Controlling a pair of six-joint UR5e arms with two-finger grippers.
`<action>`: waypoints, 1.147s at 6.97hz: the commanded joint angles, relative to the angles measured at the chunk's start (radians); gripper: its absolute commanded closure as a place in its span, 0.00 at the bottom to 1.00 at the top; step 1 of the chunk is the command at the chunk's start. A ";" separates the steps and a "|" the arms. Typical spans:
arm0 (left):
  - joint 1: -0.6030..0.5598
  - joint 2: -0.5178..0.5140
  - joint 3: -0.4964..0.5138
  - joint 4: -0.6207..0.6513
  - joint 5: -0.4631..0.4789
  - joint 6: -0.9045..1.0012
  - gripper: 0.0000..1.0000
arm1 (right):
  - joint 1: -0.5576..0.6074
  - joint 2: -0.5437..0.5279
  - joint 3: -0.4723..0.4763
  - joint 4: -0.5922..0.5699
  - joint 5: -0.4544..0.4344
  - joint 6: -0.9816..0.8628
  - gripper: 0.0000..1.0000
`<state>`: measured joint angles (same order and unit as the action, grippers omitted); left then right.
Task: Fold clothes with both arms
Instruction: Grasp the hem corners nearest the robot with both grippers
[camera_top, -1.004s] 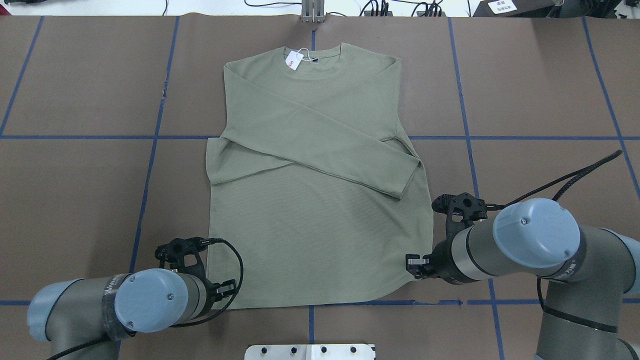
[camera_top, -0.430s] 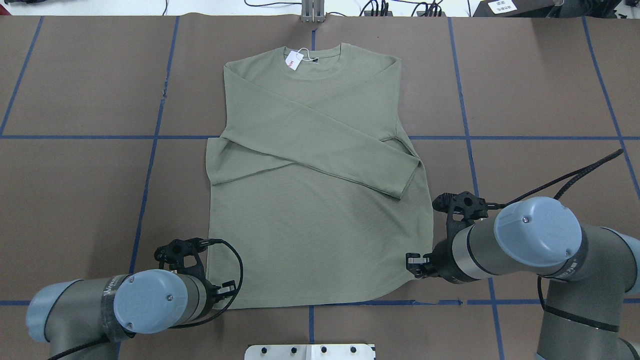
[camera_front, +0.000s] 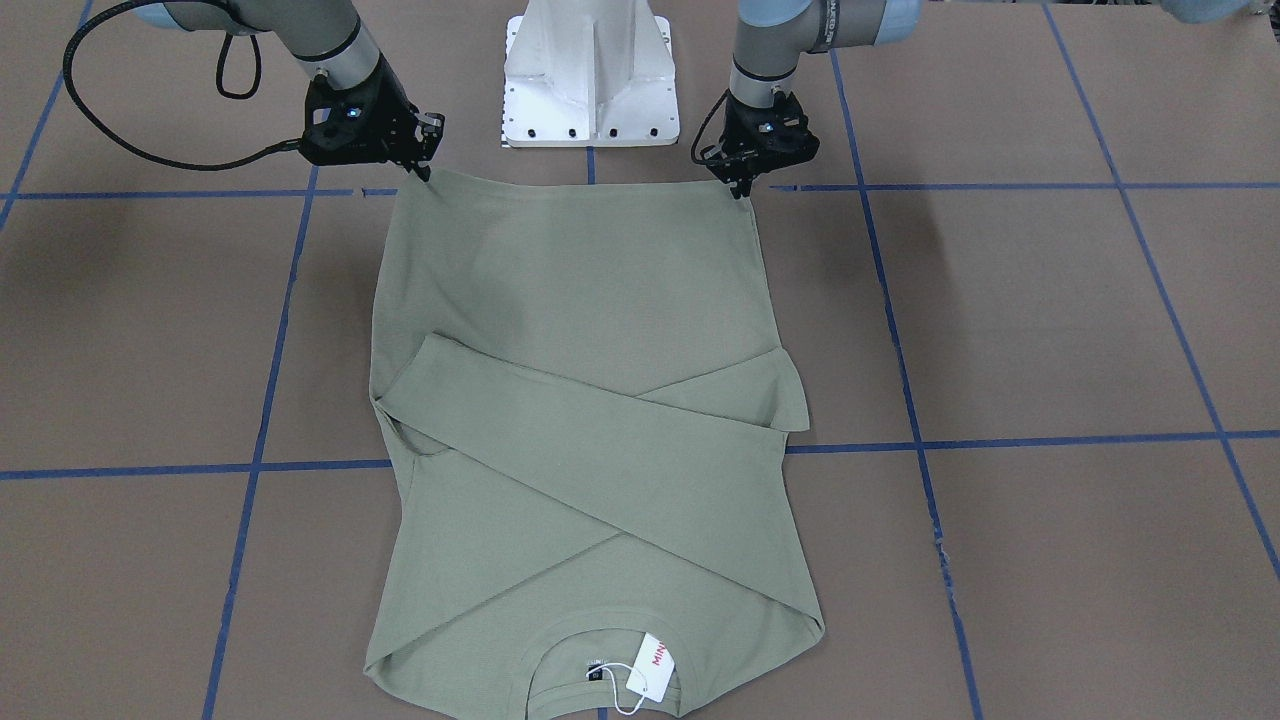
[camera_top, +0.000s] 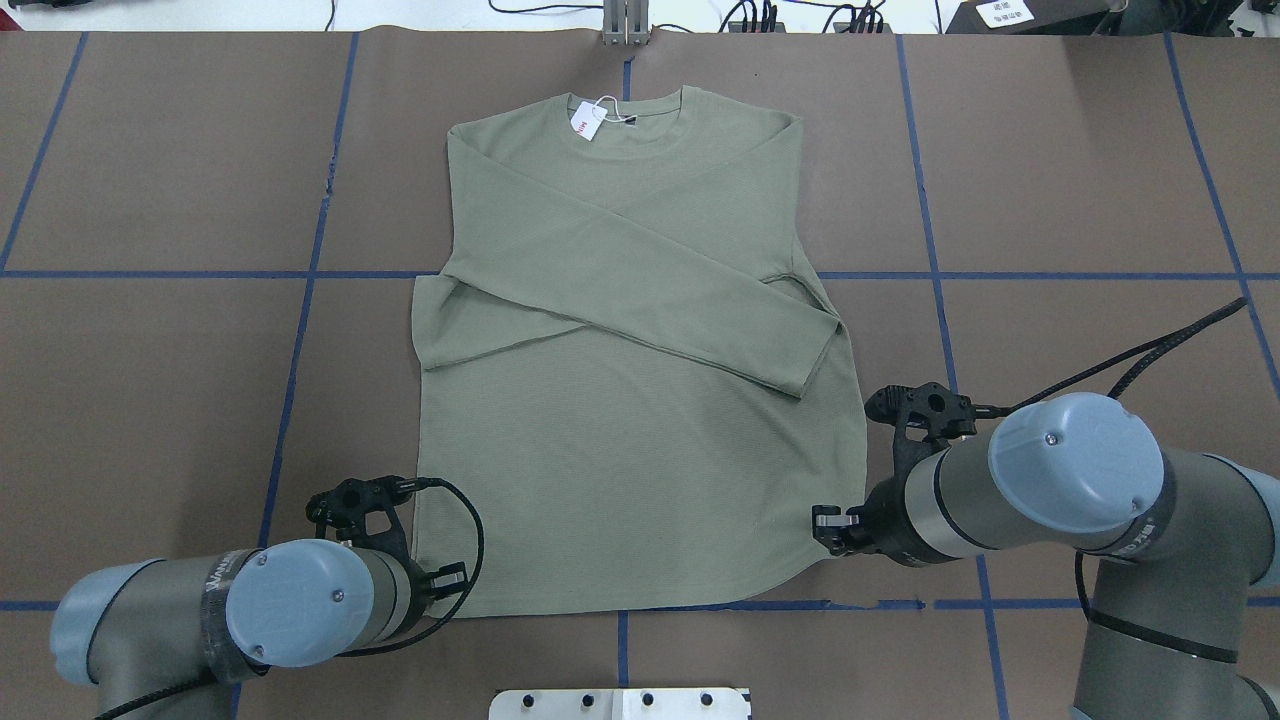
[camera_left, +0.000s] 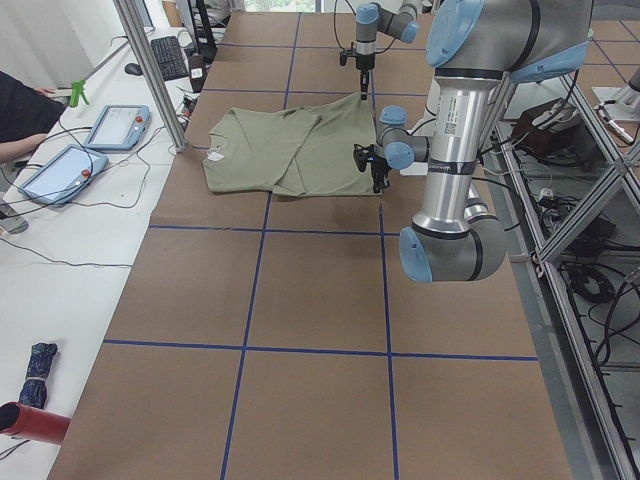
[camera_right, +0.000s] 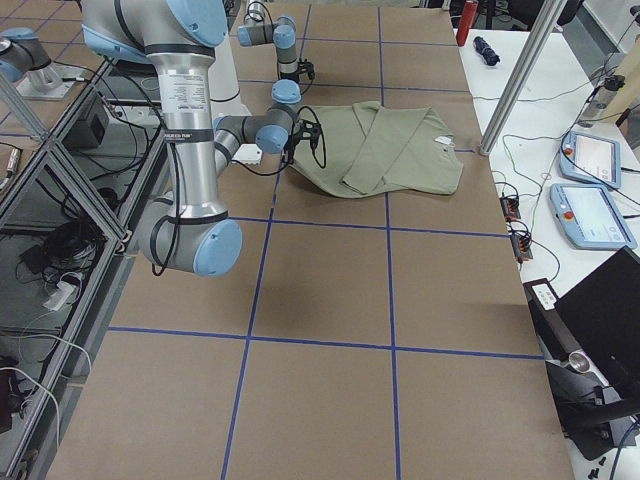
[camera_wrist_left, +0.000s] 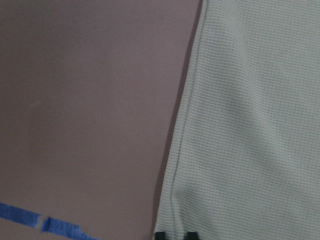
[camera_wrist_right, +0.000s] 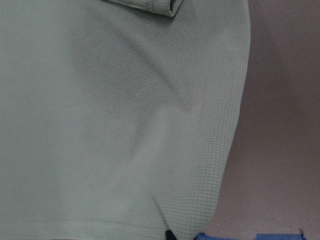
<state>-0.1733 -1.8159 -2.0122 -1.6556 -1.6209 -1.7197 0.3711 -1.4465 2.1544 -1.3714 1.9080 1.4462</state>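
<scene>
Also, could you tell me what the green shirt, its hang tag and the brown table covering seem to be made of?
Green shirt: soft matte knit, judging by the fine waffle grid in the wrist views. Hang tag: white card, seemingly; flat, red print. Table covering: matte brown paper or board, probably.

shirt on table, sleeves crossed over front

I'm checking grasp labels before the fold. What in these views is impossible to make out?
Whether the left gripper pinches the shirt hem: overhead, its wrist hides the fingertips; the wrist view crops them.
The right gripper likewise: its wrist view shows one tip at the bottom edge.
The hang tag lettering: too small to read fully.
</scene>
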 joint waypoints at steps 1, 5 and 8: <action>0.000 0.004 -0.009 0.000 -0.002 -0.001 1.00 | 0.000 0.000 0.001 0.000 0.000 -0.001 1.00; 0.000 0.010 -0.016 0.002 -0.005 -0.001 0.00 | 0.000 0.000 0.001 0.000 0.000 -0.001 1.00; 0.002 0.018 -0.011 0.002 -0.007 -0.003 0.00 | 0.000 0.000 0.001 0.000 0.000 0.000 1.00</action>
<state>-0.1731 -1.7988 -2.0243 -1.6530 -1.6264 -1.7221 0.3714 -1.4465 2.1552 -1.3714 1.9083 1.4453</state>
